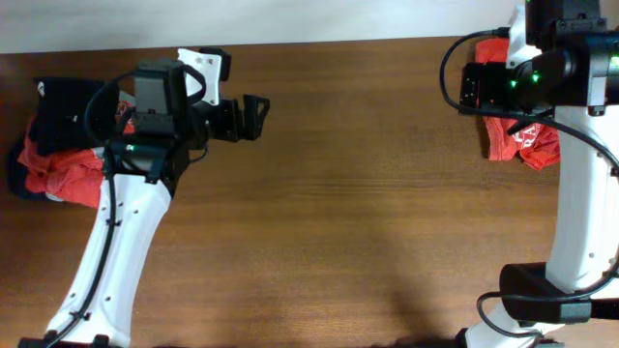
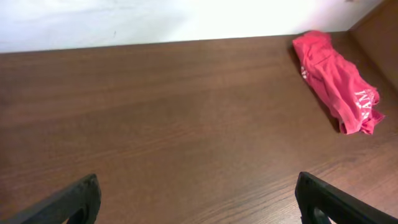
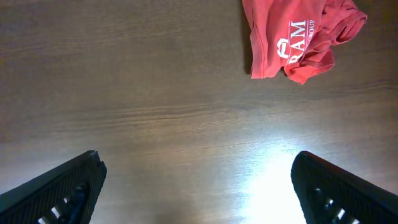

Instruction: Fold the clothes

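Lying crumpled near the desk's far right corner is a red shirt with white lettering, while a pile of red and dark clothes sits heaped at the left edge. The left end effector hangs over the wood beside that pile with its fingers spread wide and nothing between them, facing across the desk toward the red shirt, well apart from it. The right end effector is spread apart as well and grips nothing, with the shirt near it but not touching.
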`<action>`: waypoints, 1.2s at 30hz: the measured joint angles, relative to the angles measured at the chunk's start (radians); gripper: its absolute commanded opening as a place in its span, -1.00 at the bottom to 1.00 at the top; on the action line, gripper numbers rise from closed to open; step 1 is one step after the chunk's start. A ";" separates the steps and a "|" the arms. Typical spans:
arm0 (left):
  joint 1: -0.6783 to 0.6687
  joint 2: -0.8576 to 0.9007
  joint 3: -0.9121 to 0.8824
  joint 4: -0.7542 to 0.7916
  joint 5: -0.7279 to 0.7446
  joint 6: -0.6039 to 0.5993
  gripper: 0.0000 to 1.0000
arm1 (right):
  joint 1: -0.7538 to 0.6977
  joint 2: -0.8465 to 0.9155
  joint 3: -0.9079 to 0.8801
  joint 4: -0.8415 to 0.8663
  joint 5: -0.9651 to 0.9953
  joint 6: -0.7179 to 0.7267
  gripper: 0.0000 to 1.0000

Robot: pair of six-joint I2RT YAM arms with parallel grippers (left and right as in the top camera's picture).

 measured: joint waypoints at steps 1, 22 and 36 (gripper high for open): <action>0.000 0.004 0.000 0.000 0.000 0.000 0.99 | 0.000 0.000 0.000 0.000 0.000 0.001 0.97; 0.000 0.013 0.000 0.000 -0.004 0.000 0.99 | 0.159 -0.653 -0.263 0.113 0.000 0.000 0.97; 0.000 0.013 0.000 0.000 -0.005 -0.003 0.99 | 0.044 -1.251 -1.587 1.460 -0.027 -0.003 0.97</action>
